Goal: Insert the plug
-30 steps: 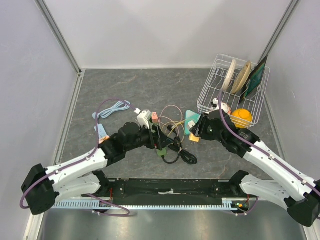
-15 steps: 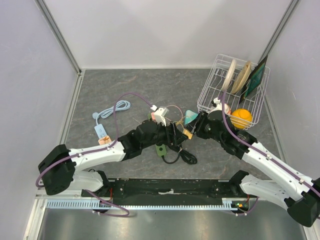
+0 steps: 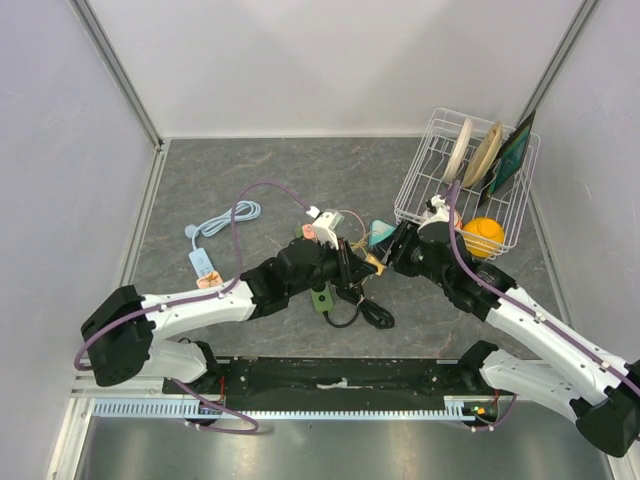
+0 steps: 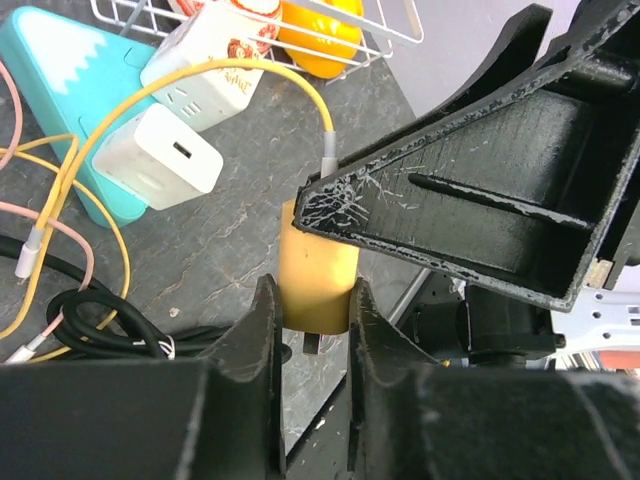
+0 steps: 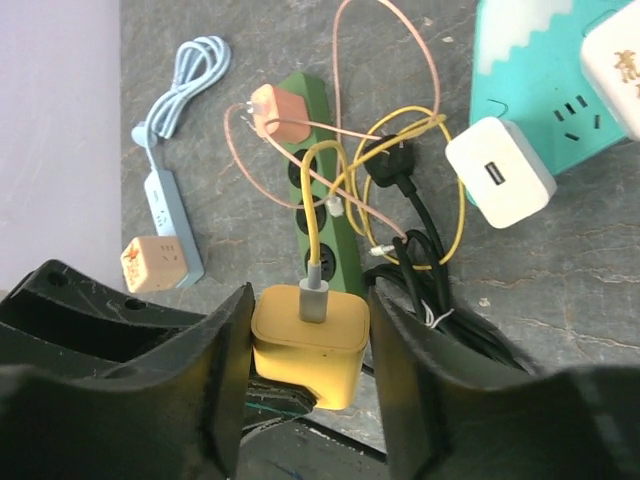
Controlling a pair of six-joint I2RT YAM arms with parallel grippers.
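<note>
- The grey, stone-patterned table (image 3: 250,170) is carrying everything listed here.
- A white wire rack (image 3: 410,190) is standing at the far right of it.
- A light blue power strip (image 3: 203,263) is lying on the left, with its cable (image 3: 225,218) trailing behind it in a loose bundle.
- A green power strip (image 5: 335,240) is lying near the middle, with a yellow cable (image 5: 312,215) crossing over it.
- A black cable (image 3: 368,314) is coiling just beside the green strip's near end.
- A teal block (image 5: 520,60) is lying near the rack, with a white charger (image 5: 500,172) touching its edge.
</note>
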